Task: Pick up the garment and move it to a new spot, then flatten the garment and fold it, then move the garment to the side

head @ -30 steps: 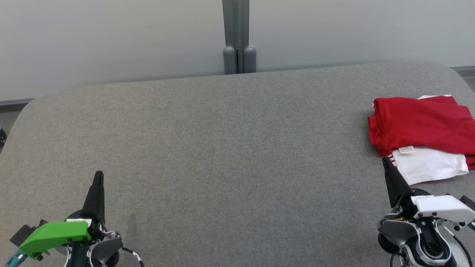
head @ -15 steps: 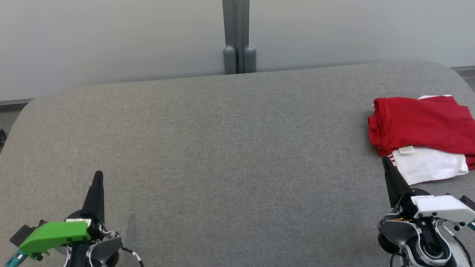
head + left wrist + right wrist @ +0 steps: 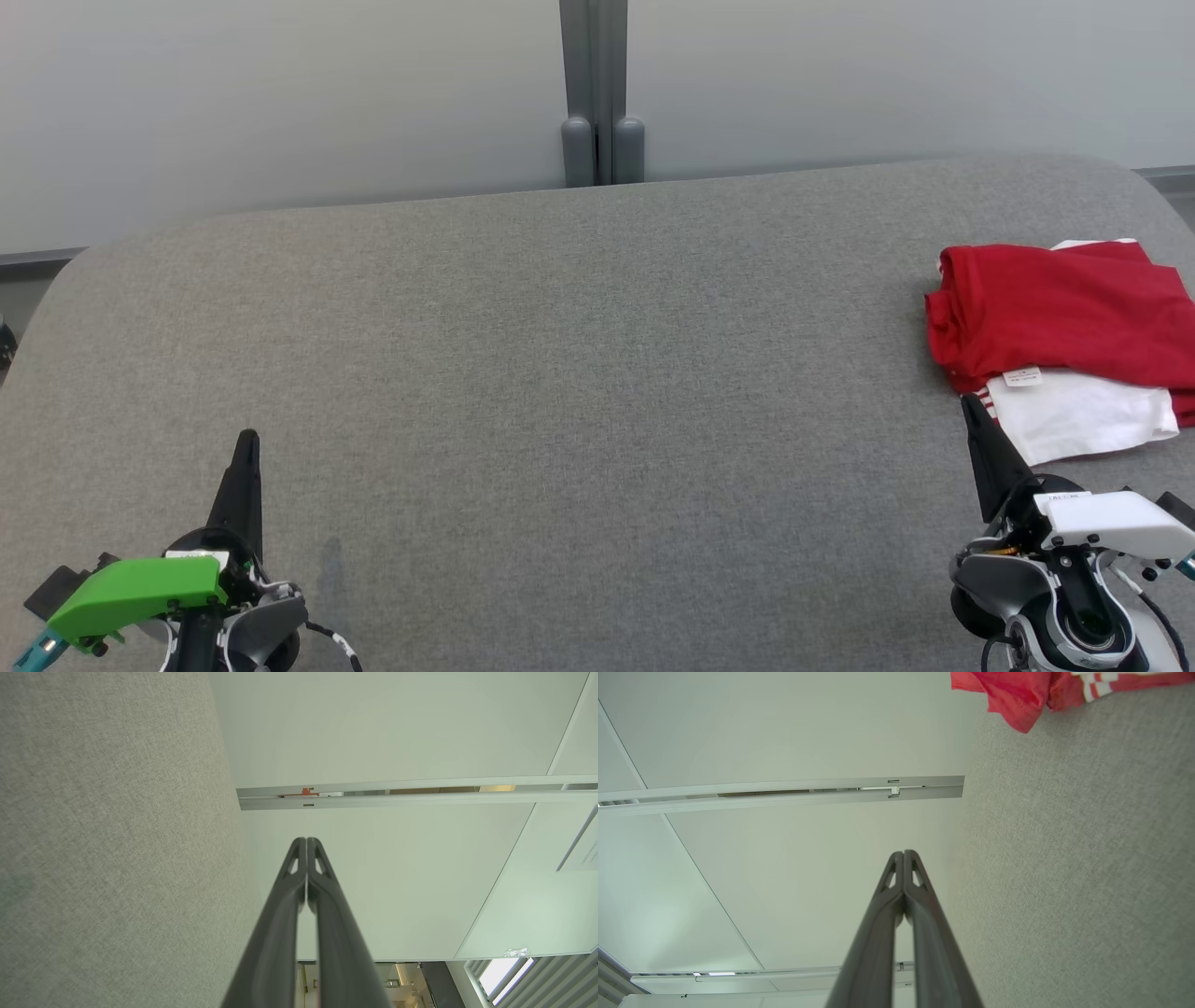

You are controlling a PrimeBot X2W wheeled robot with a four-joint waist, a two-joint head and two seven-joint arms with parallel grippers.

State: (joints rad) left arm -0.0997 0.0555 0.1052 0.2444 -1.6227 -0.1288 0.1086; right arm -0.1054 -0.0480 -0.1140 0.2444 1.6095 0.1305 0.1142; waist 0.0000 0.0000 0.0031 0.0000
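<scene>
A red and white garment [image 3: 1064,327] lies in a folded heap at the right edge of the grey fabric table [image 3: 579,373]; its red edge with white stripes [image 3: 1017,693] also shows at the top of the right wrist view. My right gripper [image 3: 969,403] rests at the lower right, shut and empty, its tip just left of the garment's white part. In the right wrist view its fingers [image 3: 904,853] are pressed together. My left gripper [image 3: 247,439] sits at the lower left, shut with nothing in it, its fingers [image 3: 306,840] closed tip to tip.
A pale wall with a grey vertical post [image 3: 602,93] stands behind the table's far edge. The table's corners are rounded. Broad grey surface stretches between the two grippers.
</scene>
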